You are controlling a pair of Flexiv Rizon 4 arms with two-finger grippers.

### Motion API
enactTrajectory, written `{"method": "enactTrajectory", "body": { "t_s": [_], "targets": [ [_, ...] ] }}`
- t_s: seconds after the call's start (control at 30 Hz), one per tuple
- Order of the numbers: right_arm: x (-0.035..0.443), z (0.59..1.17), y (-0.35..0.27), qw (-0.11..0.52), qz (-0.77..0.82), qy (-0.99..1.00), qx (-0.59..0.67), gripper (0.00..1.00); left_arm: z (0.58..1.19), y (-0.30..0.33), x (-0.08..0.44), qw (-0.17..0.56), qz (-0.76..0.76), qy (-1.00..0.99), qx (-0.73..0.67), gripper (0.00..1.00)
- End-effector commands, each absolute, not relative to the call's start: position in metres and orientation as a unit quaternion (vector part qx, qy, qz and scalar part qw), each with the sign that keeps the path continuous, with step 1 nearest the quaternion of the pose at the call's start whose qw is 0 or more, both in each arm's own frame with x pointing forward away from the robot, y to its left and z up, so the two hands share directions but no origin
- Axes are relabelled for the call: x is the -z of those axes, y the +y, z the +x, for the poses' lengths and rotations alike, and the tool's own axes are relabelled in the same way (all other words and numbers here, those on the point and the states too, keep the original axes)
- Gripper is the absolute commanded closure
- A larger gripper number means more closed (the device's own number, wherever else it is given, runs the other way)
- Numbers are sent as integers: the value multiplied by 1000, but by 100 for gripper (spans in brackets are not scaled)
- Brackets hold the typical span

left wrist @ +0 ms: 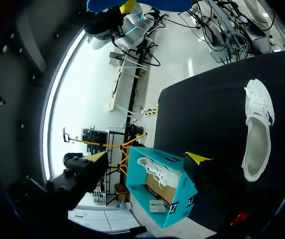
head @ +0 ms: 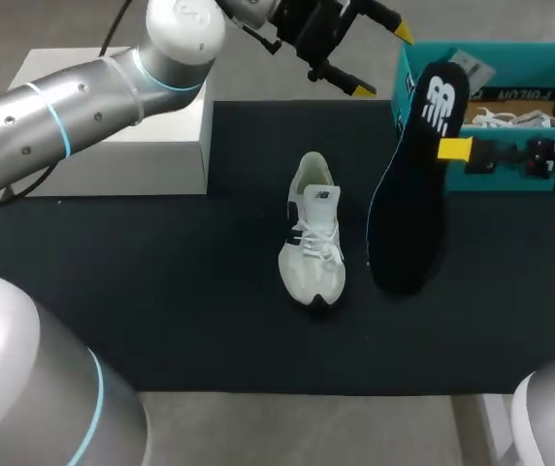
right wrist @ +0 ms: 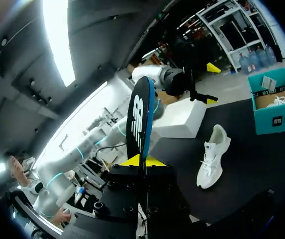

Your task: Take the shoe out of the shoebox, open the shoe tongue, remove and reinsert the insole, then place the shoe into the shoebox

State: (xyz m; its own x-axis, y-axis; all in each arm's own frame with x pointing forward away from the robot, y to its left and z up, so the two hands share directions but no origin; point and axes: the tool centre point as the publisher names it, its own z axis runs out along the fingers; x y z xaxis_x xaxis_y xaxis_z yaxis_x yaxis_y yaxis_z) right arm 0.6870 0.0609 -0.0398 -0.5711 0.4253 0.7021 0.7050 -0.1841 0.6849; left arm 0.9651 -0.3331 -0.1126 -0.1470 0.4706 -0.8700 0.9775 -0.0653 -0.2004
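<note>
Head view: right gripper point(head: 449, 150) pinches insole point(head: 408, 209); left gripper point(head: 384, 61) gapes.

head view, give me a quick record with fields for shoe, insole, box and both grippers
shoe: white lace-up sneaker, sole down on the black table mat
insole: black foam insole, held beside the sneaker, outside it
box: teal cardboard shoebox, open, at the mat's far right
left gripper: fingers open, empty, raised above the mat's far edge
right gripper: fingers shut on the insole
</note>
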Motion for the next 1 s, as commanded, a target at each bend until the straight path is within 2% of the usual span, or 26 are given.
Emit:
{"method": "enactTrajectory", "body": {
  "t_s": [0.03, 0.3, 0.57, 0.77, 1.0],
  "targets": [
    [58, 746, 52, 138, -436, -585, 670, 100, 956, -323, 112, 320, 576, 601, 453, 0],
    [68, 812, 22, 187, -494, -571, 629, 100, 946, -317, 100, 354, 603, 548, 459, 0],
    [76, 861, 10, 287, -532, -534, 591, 100, 935, -316, 98, 372, 640, 495, 454, 0],
    [81, 881, 14, 357, -544, -534, 540, 100, 925, -313, 96, 394, 648, 468, 454, 0],
    [82, 899, 4, 393, -552, -559, 478, 100, 910, -314, 89, 422, 643, 451, 453, 0]
  ]
}}
